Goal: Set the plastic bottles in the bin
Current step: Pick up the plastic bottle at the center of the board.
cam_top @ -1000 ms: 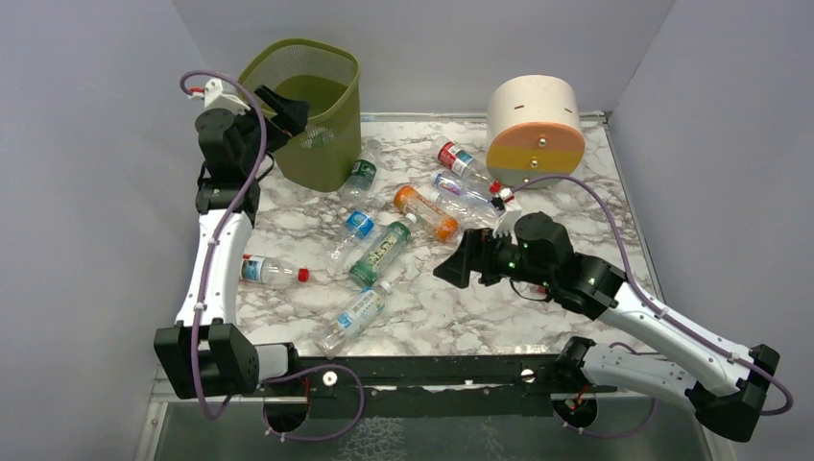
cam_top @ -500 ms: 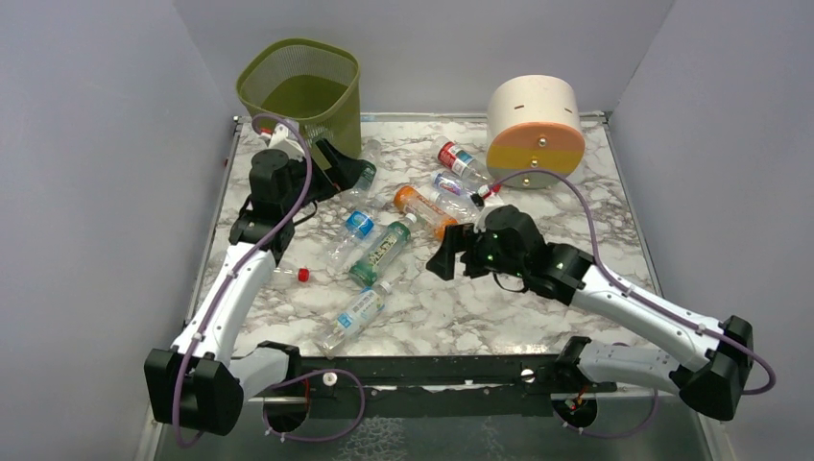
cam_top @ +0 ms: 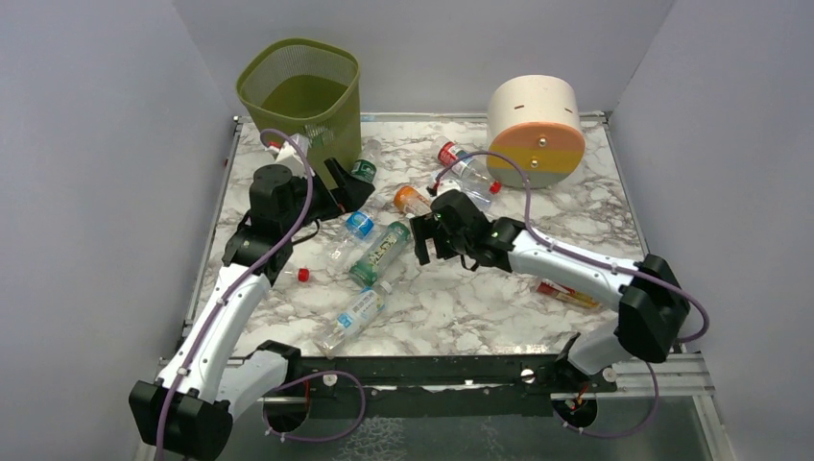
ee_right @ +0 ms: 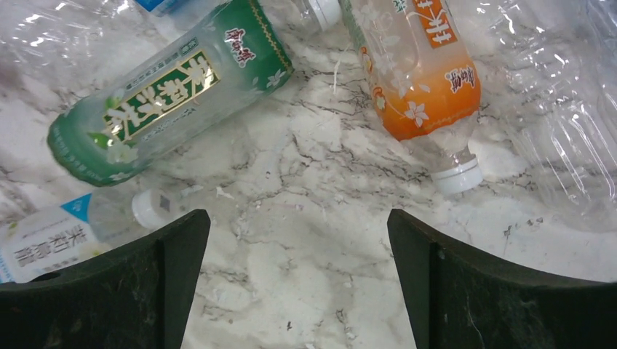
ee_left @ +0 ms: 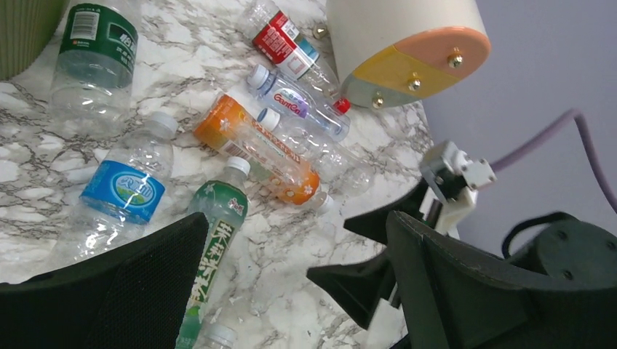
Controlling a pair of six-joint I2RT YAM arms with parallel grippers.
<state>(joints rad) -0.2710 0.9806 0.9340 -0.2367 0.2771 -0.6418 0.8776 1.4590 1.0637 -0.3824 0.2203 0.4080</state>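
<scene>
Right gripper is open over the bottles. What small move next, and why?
Probably slide the right gripper toward the orange bottle and lower it so the open jaws straddle the body: it hangs empty above the marble tabletop between that bottle and the green-labelled bottle, touching neither.

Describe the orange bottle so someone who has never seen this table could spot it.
Find the cream drum with orange and yellow bands at the marble table's far right. Just left of it, several bottles lie clustered. The orange bottle is the only one wrapped in orange with white flowers; its neighbours are clear with blue, red or green labels.
</scene>
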